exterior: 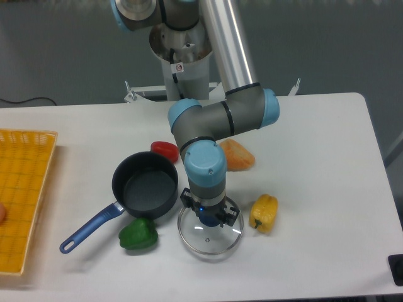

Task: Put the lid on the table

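Note:
The lid, clear glass with a thin metal rim, sits low over the white table near its front edge, just right of the saucepan. My gripper points straight down over the lid's centre and is shut on the lid's knob, which shows between the fingers. Whether the rim touches the tabletop I cannot tell.
A dark saucepan with a blue handle stands open left of the lid. A green pepper, a yellow pepper, a red pepper and an orange piece lie around it. A yellow mesh tray is at the left edge.

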### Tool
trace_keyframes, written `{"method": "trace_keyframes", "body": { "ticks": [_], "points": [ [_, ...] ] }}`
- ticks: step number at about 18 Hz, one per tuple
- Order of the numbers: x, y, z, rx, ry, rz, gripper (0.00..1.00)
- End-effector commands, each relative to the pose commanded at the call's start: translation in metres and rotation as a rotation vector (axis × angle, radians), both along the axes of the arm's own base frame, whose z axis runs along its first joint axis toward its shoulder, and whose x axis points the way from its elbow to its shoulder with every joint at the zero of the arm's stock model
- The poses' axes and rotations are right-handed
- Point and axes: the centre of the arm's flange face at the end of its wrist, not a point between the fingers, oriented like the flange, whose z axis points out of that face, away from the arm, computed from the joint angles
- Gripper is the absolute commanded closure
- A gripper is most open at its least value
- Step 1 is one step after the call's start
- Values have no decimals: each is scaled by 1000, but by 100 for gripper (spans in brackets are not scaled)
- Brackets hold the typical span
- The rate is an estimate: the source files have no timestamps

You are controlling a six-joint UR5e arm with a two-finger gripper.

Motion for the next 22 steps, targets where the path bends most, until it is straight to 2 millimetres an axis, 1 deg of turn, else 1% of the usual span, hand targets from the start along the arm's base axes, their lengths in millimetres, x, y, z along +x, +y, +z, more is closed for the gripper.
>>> {"method": "trace_keyframes", "body": {
  "ticks": [4, 8, 15, 20, 22],
  "points": [
    [0, 0, -2, -2, -2, 0, 39],
    [2, 2, -9, -9, -9, -3, 37],
    [2, 2, -9, -10, -8, -3, 36],
    [3, 3, -15, -17, -13, -5, 34],
    [3, 4, -14, -16, -12, -6, 34]
  ]
}}
